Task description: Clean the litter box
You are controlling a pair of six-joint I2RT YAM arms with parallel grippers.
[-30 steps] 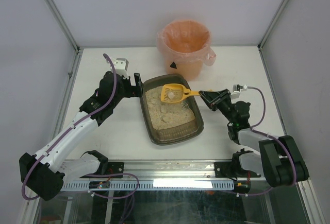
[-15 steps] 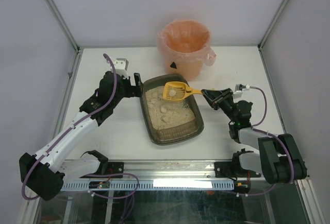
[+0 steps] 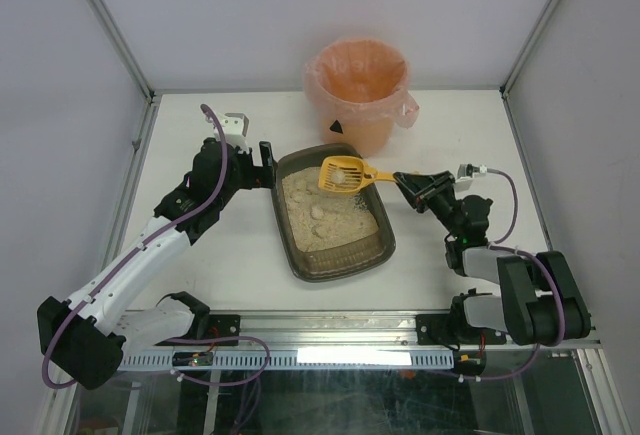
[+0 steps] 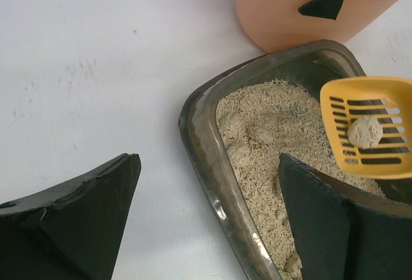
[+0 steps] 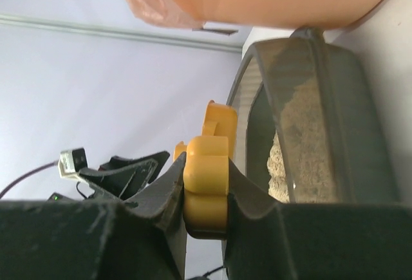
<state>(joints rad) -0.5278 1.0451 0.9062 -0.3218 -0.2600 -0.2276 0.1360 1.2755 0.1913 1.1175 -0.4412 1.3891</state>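
Observation:
The litter box (image 3: 281, 234) is a dark tray of beige litter at mid-table, with a clump (image 3: 318, 212) lying in it. My right gripper (image 3: 405, 184) is shut on the handle of a yellow slotted scoop (image 3: 343, 173), which hangs over the tray's far end and carries one clump (image 4: 365, 130). In the right wrist view the jaws (image 5: 206, 193) pinch the handle (image 5: 206, 177) beside the tray wall (image 5: 347, 132). My left gripper (image 3: 265, 163) is open and straddles the tray's left rim (image 4: 199, 145) without touching it: one finger over the table, one over the litter.
An orange-pink bag-lined bucket (image 3: 358, 83) stands just behind the tray, close to its far end (image 4: 283, 9). Metal frame posts and white walls border the table at the back and both sides.
The right gripper has moved the scoop with its clump slightly to the right. The left arm has not moved.

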